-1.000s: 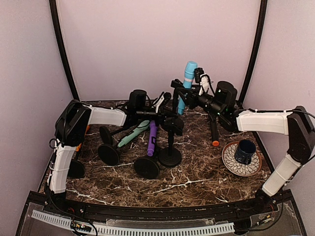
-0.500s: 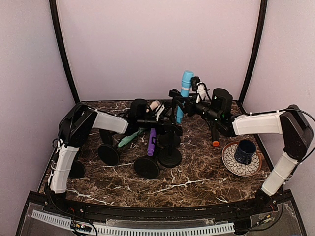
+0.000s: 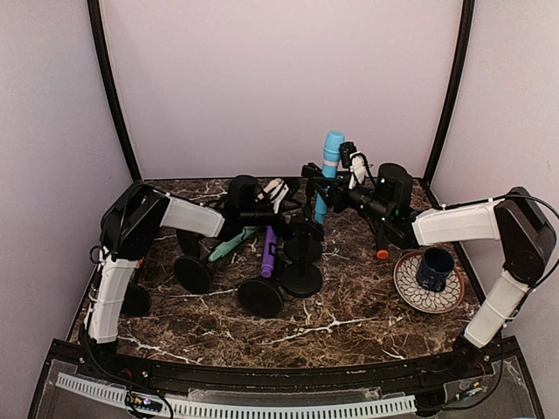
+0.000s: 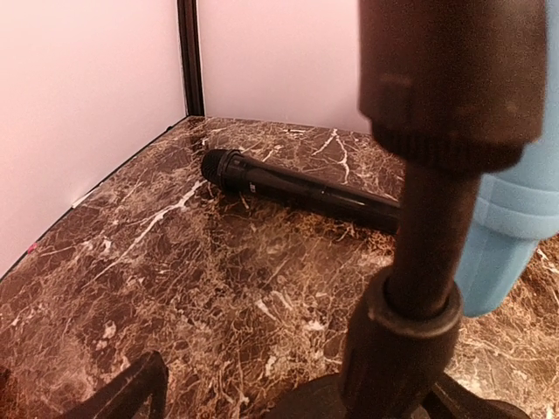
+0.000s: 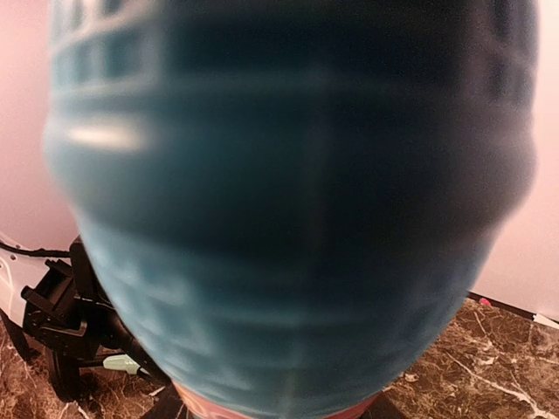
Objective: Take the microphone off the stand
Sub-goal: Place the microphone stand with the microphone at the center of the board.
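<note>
Straddling the pole of the black round-based microphone stand (image 3: pixel 302 278) near the middle of the marble tabletop (image 3: pixel 349 323), the left gripper (image 3: pixel 284 199) showed spread jaws. Just beyond, toward the far edge, the light-blue microphone (image 3: pixel 331 166) stood almost upright, pinched by the right gripper (image 3: pixel 336 179), the arm nearer to it. Whether its tail sat free of the clip stayed hidden; the right wrist view gave only blue blur.

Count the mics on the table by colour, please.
Blue mic: 1
Green mic: 1
Purple mic: 1
Black mic: 1
Orange mic: 1
Total: 5
</note>
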Controlling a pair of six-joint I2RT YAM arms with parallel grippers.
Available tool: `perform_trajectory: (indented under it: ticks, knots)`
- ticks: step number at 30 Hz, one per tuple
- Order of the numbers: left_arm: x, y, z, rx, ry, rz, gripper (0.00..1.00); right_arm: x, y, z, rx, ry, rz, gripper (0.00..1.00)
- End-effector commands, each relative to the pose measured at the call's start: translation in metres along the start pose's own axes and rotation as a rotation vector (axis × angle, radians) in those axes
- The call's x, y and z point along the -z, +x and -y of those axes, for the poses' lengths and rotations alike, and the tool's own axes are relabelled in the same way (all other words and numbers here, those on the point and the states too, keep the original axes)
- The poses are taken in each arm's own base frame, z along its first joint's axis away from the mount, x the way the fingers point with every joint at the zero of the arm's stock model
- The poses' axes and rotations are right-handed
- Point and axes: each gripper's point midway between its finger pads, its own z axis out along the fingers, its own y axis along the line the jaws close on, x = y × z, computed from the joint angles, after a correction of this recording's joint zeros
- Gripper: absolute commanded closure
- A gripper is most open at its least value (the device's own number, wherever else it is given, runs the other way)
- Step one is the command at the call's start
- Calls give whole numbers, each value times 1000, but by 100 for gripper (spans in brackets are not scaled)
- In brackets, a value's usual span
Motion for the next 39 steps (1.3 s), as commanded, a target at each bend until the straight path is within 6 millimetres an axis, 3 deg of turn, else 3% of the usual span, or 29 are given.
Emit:
perform_trajectory:
  ticks: [1,10,17,21,27,28,35,39]
  knots:
    - [31,-65,-12,-72,-68,107,8,3,-29,-10,65,-16,86,86]
    - [60,-99,-34,-121,-200,156,7,-8,-32,-7,125,-12,104,86]
    - [103,-111,-55,-113,-314,194,5,-14,-25,-15,135,-67,71,86]
    - [124,-122,-43,-129,-267,209,3,-11,-11,-22,124,-113,35,86]
    - [136,-131,-21,-158,-181,169,3,-15,5,-25,111,-145,-19,84]
    - [136,-130,-17,-152,-160,159,3,-13,6,-25,101,-143,-17,81]
    - [142,-148,3,-154,-63,161,2,4,2,-20,80,-84,-11,33]
    - [143,-156,7,-160,-33,171,2,17,-4,-12,69,-24,8,18]
